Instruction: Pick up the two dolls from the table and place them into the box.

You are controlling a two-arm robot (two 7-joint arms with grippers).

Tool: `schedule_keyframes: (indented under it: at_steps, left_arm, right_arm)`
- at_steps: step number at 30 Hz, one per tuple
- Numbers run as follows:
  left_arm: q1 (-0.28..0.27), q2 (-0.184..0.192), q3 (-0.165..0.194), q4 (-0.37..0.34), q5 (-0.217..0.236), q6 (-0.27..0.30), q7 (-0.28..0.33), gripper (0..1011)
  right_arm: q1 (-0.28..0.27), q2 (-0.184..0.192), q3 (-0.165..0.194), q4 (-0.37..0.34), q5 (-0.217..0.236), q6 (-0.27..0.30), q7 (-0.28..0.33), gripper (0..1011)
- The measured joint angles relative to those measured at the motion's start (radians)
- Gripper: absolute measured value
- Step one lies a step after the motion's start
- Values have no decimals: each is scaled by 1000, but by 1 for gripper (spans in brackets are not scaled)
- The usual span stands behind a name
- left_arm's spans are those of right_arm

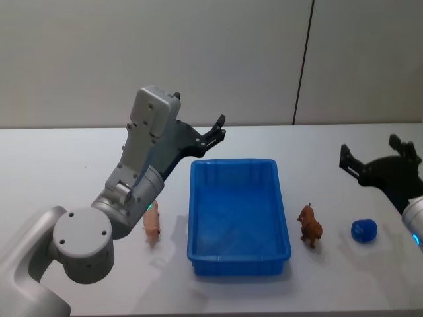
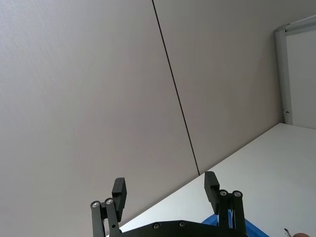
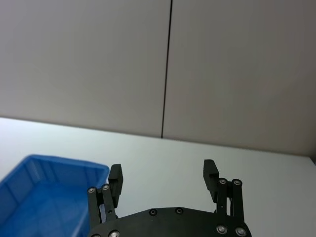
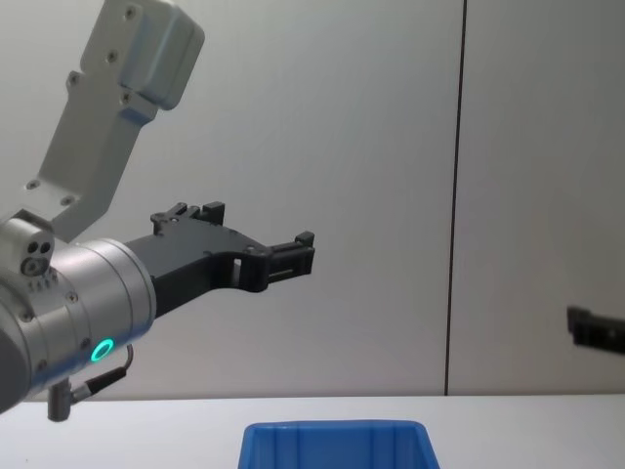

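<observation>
While the left claw (image 1: pixel 215 131) hovers spread near the upper-left corner of the box (image 1: pixel 192 221) and the right claw (image 1: pixel 370 148) spreads at frame right, a pink doll (image 1: pixel 152 225) and a brown doll (image 1: pixel 309 226) flank its long rims on open worktop (image 1: pixel 66 165).

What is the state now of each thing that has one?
Bright blue rectangular plastic bin: empty, on the white table.
Small pink doll: on the table, left of bin, not held.
Small brown doll: on the table, right of bin, not held.
Small blue round object: on the table, untouched.
Left end effector: open, empty, raised.
Right end effector: open, empty, raised.
</observation>
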Motion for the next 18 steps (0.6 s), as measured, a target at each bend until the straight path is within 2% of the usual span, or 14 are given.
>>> schedule_keyframes:
  at_steps: [8, 18]
  left_arm:
    - [0, 0, 0, 0, 0, 0, 0, 1001]
    - [0, 0, 0, 0, 0, 0, 0, 1001]
  right_arm:
    - [15, -12, 3, 67, -10, 84, -21, 1001]
    - [39, -24, 5, 166, -23, 132, -14, 1001]
